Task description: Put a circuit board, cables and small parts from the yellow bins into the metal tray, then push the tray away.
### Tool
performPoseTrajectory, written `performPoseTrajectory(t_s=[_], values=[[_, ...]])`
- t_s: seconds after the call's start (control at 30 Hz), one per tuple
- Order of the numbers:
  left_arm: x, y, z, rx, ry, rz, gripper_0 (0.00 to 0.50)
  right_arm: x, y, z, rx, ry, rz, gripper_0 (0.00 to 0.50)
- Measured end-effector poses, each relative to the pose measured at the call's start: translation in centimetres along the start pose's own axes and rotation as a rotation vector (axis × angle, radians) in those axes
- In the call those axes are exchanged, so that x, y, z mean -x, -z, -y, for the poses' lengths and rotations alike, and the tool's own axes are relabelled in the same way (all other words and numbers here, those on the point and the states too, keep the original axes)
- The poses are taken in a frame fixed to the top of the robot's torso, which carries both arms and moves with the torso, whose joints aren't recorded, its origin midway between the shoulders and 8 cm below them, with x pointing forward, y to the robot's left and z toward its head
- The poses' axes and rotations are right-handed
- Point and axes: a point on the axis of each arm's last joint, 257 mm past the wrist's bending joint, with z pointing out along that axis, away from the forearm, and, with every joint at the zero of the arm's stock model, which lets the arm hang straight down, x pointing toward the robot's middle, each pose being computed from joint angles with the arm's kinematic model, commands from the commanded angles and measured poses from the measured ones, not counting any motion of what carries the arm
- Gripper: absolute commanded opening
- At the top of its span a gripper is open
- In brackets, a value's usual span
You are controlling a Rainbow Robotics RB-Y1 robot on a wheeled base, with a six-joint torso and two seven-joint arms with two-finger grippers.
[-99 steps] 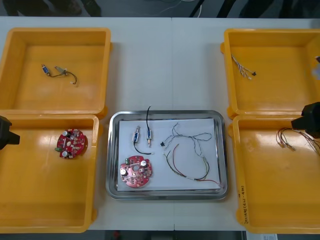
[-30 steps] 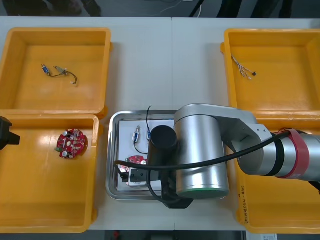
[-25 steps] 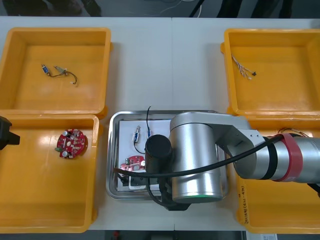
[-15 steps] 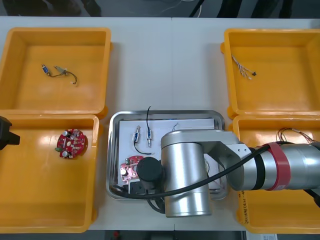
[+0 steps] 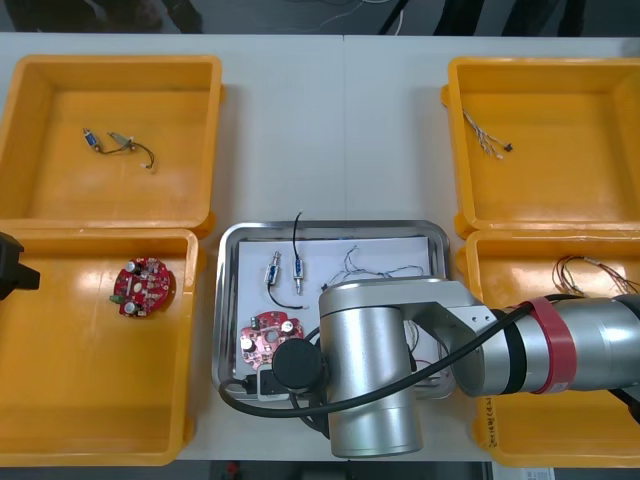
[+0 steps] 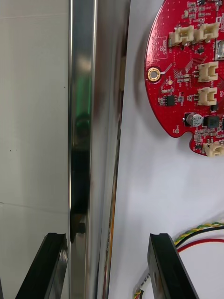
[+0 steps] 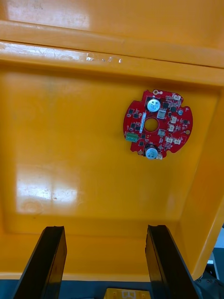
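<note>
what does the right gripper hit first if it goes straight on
Likely the metal tray's rim, which lies between the right gripper's open fingers; one finger is over the table, the other over the tray's white floor. Depth is unclear.

Your right arm [image 5: 375, 385] covers the tray [image 5: 226, 310] at its near rim and most cables [image 5: 375, 268] (the board [image 5: 265, 337] partly too); your right wrist view crops that board.

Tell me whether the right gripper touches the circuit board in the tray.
Apart. The right wrist view shows bare white tray between the right gripper and the circuit board.
</note>
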Motion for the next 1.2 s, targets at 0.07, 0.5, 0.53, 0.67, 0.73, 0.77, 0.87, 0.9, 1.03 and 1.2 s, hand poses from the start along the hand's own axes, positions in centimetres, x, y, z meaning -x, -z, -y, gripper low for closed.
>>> performPoseTrajectory(t_s=[0.07, 0.5, 0.53, 0.67, 0.73, 0.77, 0.87, 0.9, 1.03, 1.2], values=[[0.0, 0.0, 0.0, 0.000, 0.000, 0.000, 0.500, 0.0, -0.2, -0.1, -0.005, -0.004, 0.002, 0.500], [0.0, 0.0, 0.0, 0.000, 0.000, 0.000, 0.500, 0.4, -1.2, -1.3, -0.017, -0.031, 0.016, 0.500], [0.0, 0.0, 0.0, 0.000, 0.000, 0.000, 0.500, 0.5, -1.3, -1.4, -0.018, -0.032, 0.017, 0.500], [0.0, 0.0, 0.0, 0.000, 0.000, 0.000, 0.500, 0.7, -1.4, -1.6, -0.022, -0.039, 0.022, 0.500], [0.0, 0.0, 0.0, 0.000, 0.000, 0.000, 0.500, 0.7, -1.4, -1.7, -0.023, -0.046, 0.023, 0.500], [0.0, 0.0, 0.0, 0.000, 0.000, 0.000, 0.500, 0.7, -1.4, -1.6, -0.026, -0.051, 0.023, 0.500], [0.0, 0.0, 0.0, 0.000, 0.000, 0.000, 0.500, 0.7, -1.5, -1.4, -0.039, -0.063, 0.022, 0.500], [0.0, 0.0, 0.0, 0.000, 0.000, 0.000, 0.500, 0.7, -1.5, -1.3, -0.044, -0.062, 0.022, 0.500], [0.0, 0.0, 0.0, 0.000, 0.000, 0.000, 0.500, 0.6, -1.6, -1.3, -0.046, -0.060, 0.020, 0.500], [0.0, 0.0, 0.0, 0.000, 0.000, 0.000, 0.500, 0.6, -1.6, -1.3, -0.046, -0.060, 0.020, 0.500]])
